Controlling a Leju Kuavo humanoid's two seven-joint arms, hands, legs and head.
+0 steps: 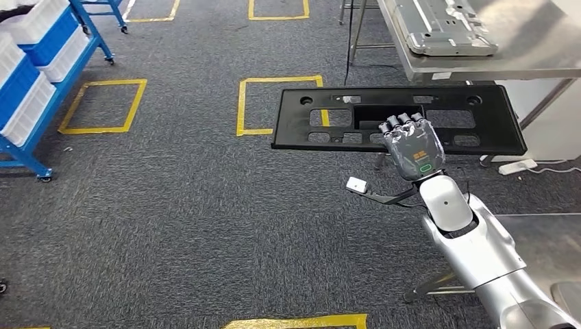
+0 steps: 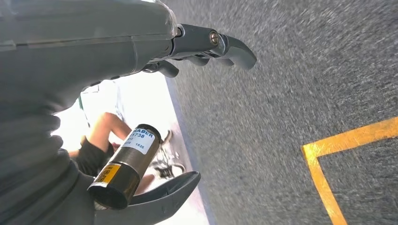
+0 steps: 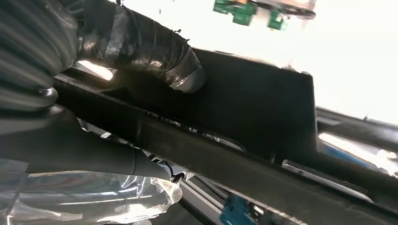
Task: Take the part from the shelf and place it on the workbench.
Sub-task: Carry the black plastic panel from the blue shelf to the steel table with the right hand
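Right hand [image 1: 413, 147] is gripping the black part [image 1: 399, 118], fingers curling over its near edge, long axis lying crosswise, workbench [image 1: 493, 65] waiting just beyond.

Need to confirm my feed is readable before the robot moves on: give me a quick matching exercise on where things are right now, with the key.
Things:
1. long black plastic panel with cut-outs
2. grey metal part
3. white bins
4. yellow tape squares

Places:
A. on the blue shelf rack
B. on the steel workbench
C. on the grey carpet
D. held by the right hand

Pairs: 1-D, 2-B, 3-A, 4-C
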